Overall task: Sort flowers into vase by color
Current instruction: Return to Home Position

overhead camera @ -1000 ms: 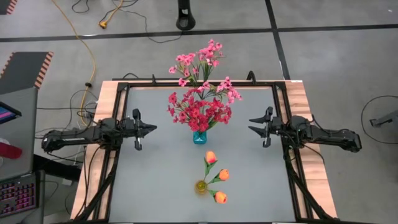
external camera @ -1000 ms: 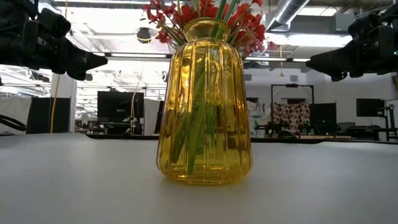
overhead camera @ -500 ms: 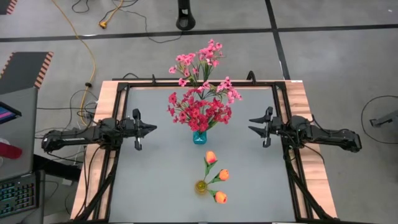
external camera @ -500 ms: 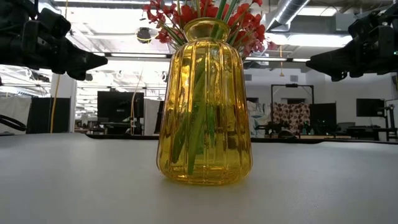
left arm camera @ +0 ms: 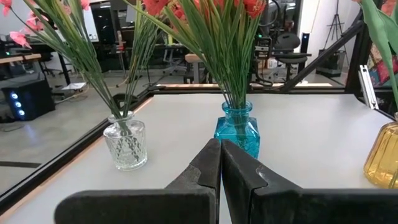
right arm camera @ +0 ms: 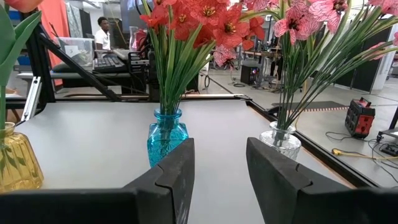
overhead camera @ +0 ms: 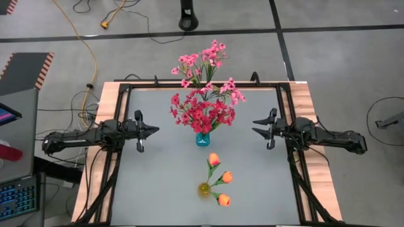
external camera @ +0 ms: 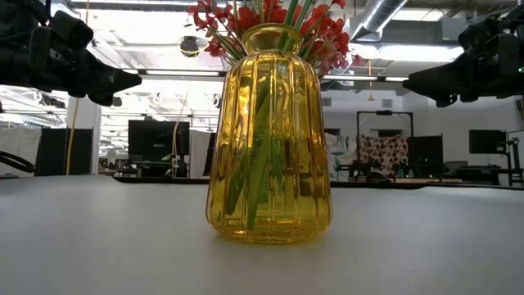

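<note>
Red flowers [overhead camera: 203, 112] stand in a blue vase [overhead camera: 202, 139] at the table's middle. Pink flowers [overhead camera: 203, 62] rise from a clear glass vase [left arm camera: 126, 143] behind it, toward the far edge. Three orange tulip buds [overhead camera: 221, 178] stand in a yellow vase [overhead camera: 204, 188] near the front, which fills the low view [external camera: 268, 139]. My left gripper [overhead camera: 154, 130] hovers shut at the table's left side, pointing level toward the blue vase [left arm camera: 237, 127]. My right gripper [overhead camera: 254, 126] hovers open at the right side, pointing level at the same vase [right arm camera: 166, 140], with nothing between its fingers.
A dark frame rail [overhead camera: 202, 85] runs around the grey tabletop. Bare table lies between each gripper and the vases. A person [right arm camera: 102, 28] sits at a desk in the room beyond the table. Cables lie on the floor at the far left [overhead camera: 88, 57].
</note>
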